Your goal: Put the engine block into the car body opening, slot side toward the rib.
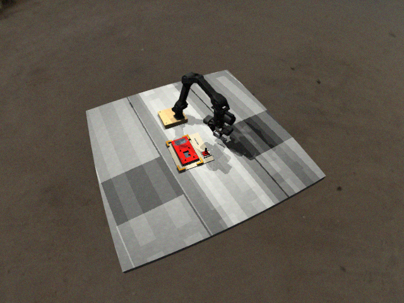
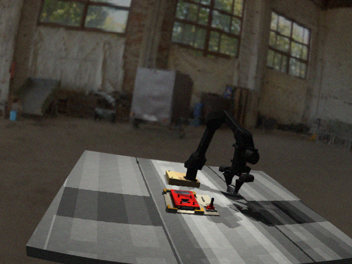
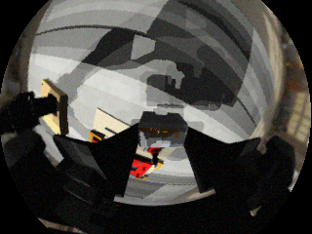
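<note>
The engine block (image 1: pixel 216 134) (image 2: pixel 231 188) (image 3: pixel 162 130), a small grey piece with brownish marks on one face, is pinched between the two black fingers (image 1: pixel 222 131) (image 2: pixel 232 190), held up above the bench (image 1: pixel 156 208) (image 2: pixel 113 235) (image 3: pixel 122 93) and well apart from the red car body (image 1: pixel 193 156) (image 2: pixel 179 201) (image 3: pixel 139 168); which way its slot faces I cannot tell. The wrist of the black arm (image 1: pixel 205 88) (image 2: pixel 204 142) is above the block, and the fingers point down. The car body lies flat, its opening unfilled, with a grey patch near one end and short dark pegs standing up around the opening. Yellow-orange corner pieces stand around it on a pale board (image 1: pixel 172 160) (image 2: pixel 168 200). Beside the car body, on the pale part of the board, a small red piece with an upright black post (image 1: pixel 206 152) (image 2: pixel 211 205) (image 3: pixel 155 156) stands near the board's corner. Farther out, the arm's foot stands on a wooden base (image 1: pixel 165 118) (image 2: pixel 174 177) (image 3: pixel 61 114), just beyond the board, and in the exterior view a big grey box (image 2: pixel 153 95) stands on the floor behind the bench, under tall windows
</note>
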Controlling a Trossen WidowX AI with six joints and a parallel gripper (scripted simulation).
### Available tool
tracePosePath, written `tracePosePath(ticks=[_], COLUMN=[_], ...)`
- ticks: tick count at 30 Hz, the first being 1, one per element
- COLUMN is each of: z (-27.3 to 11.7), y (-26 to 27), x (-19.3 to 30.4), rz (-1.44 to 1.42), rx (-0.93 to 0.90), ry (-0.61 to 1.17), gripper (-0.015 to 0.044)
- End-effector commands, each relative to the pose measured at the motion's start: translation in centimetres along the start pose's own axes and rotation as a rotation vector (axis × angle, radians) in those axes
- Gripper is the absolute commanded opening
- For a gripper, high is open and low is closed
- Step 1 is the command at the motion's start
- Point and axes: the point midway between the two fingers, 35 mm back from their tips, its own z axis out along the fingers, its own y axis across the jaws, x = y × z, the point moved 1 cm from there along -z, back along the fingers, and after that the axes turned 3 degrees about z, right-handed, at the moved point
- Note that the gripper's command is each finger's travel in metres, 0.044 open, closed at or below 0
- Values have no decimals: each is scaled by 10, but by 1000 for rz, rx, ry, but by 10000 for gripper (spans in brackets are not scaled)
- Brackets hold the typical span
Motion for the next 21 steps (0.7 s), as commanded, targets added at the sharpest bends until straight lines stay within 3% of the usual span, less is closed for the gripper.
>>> tracePosePath(ticks=[1, 21], z=[9, 47], y=[1, 1], x=[1, 1], rz=[-5, -5], rx=[-5, -5], ry=[4, 4], gripper=[0, 0])
